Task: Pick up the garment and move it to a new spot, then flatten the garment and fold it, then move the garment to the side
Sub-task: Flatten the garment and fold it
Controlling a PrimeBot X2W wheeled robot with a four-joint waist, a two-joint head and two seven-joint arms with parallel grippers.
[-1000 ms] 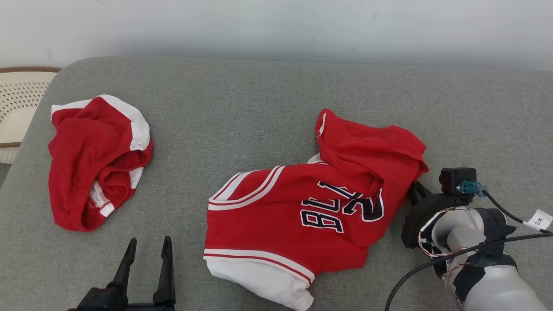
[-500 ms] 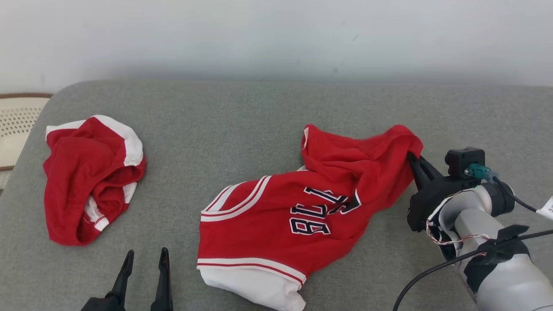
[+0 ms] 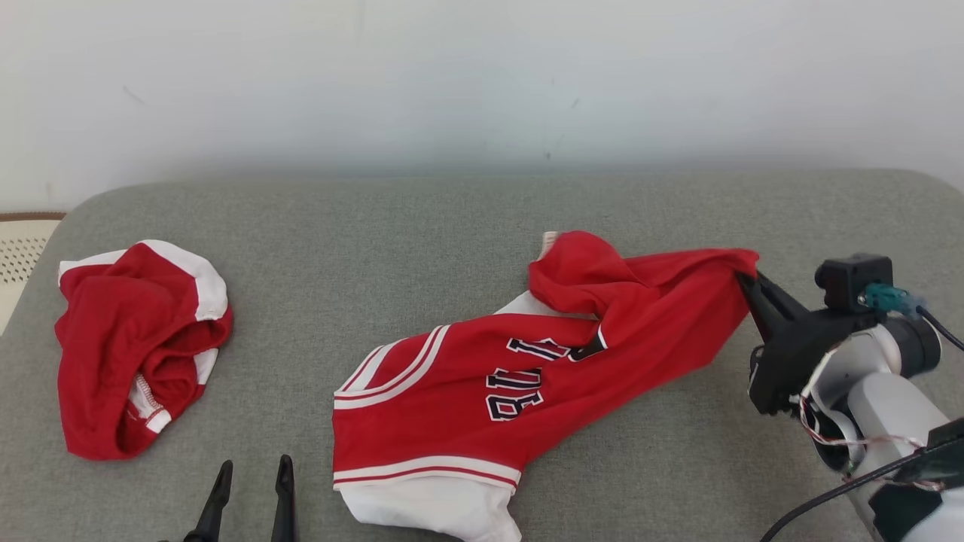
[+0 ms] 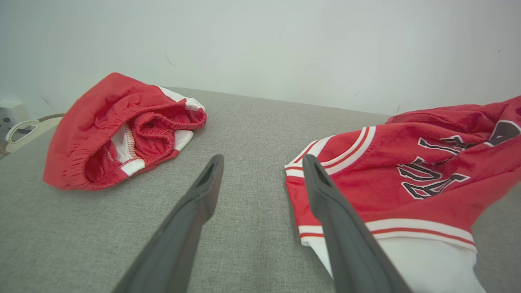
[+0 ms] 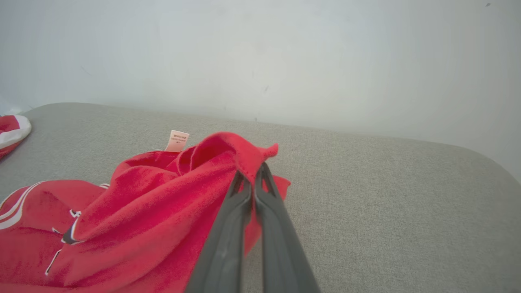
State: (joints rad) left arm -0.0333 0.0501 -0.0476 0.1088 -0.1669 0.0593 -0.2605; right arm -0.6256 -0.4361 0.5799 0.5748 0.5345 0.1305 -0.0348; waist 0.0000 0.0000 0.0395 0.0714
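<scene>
Left claw [image 3: 255,463]: nearest the robot, low over the grey padded surface [image 3: 422,226], fingers spread wide and empty, just left of the jersey's white part.
Jersey [image 3: 467,391]: the task's garment lay mid-surface, neck and shoulder end resting flat, lettering up, its far right edge raised off the padding.
Right claw [image 3: 742,277]: pinched fully closed on that red edge, with cloth bunched over its tips in the right wrist view.
Change: a second before, the claw was low against a slumped heap of fabric. Now the edge was lifted and drawn out rightward, and the heap was pulled into a taut span.
Meaning: the tug looked meant to spread the jersey, and letting go of the edge seemed next.
Shorts [image 3: 128,346]: crumpled at far left, well apart.
Wall [image 3: 482,75]: plain, behind everything.
</scene>
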